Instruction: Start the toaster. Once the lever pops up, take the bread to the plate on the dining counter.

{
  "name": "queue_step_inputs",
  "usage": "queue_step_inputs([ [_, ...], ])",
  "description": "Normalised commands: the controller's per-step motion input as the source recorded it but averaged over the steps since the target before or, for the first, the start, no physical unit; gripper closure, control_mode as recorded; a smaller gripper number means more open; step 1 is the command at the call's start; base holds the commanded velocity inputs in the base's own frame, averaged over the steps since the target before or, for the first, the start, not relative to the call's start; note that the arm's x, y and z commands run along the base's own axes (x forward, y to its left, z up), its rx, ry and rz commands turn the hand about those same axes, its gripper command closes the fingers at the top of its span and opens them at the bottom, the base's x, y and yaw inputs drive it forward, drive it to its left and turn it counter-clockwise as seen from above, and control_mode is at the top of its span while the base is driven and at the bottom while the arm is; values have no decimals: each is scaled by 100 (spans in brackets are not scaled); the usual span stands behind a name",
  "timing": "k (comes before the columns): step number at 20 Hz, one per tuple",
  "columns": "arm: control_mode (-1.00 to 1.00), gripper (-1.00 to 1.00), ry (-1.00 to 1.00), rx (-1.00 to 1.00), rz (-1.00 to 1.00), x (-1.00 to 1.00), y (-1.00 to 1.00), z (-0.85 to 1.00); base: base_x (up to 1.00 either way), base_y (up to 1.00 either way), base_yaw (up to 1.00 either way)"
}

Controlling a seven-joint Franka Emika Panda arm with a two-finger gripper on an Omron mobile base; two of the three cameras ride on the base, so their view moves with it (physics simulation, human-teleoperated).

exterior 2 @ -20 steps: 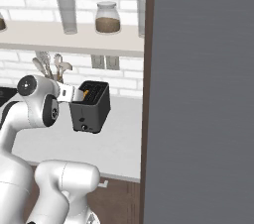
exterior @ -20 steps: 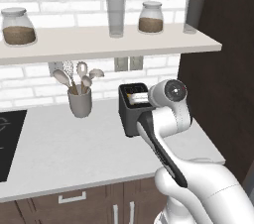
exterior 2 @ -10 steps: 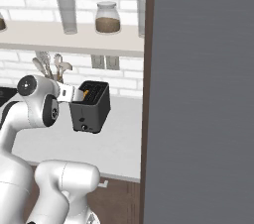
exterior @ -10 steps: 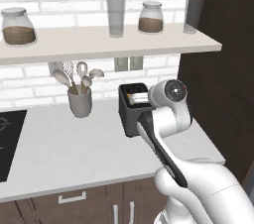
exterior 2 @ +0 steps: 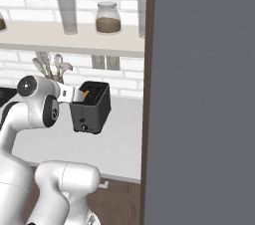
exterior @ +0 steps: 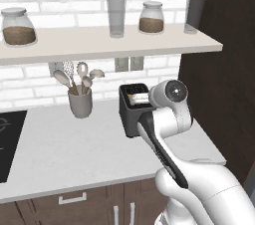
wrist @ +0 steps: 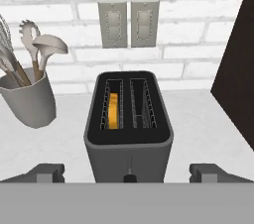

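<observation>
Grey toaster [wrist: 129, 136], bread [wrist: 113, 110] inside.

Three views, all facing toaster [wrist: 129, 119]

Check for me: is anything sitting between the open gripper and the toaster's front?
Nothing visible does. In the hand view the gripper faces the toaster head-on with bare white counter around it; the utensil holder stands off to one side.

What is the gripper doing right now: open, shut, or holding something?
Gripper: jaws wide open, holding nothing, in front of the toaster.
</observation>
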Motion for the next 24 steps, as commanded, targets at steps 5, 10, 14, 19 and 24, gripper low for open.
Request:
queue_step_inputs([
  [5,-100,-100,0,0,0,0,0,0,0,0,0],
  [10,-100,-100,0,0,0,0,0,0,0,0,0],
  [14,-100,-100,0,0,0,0,0,0,0,0,0],
  [19,-100,-100,0,0,0,0,0,0,0,0,0],
  [24,-100,-100,0,0,0,0,0,0,0,0,0],
])
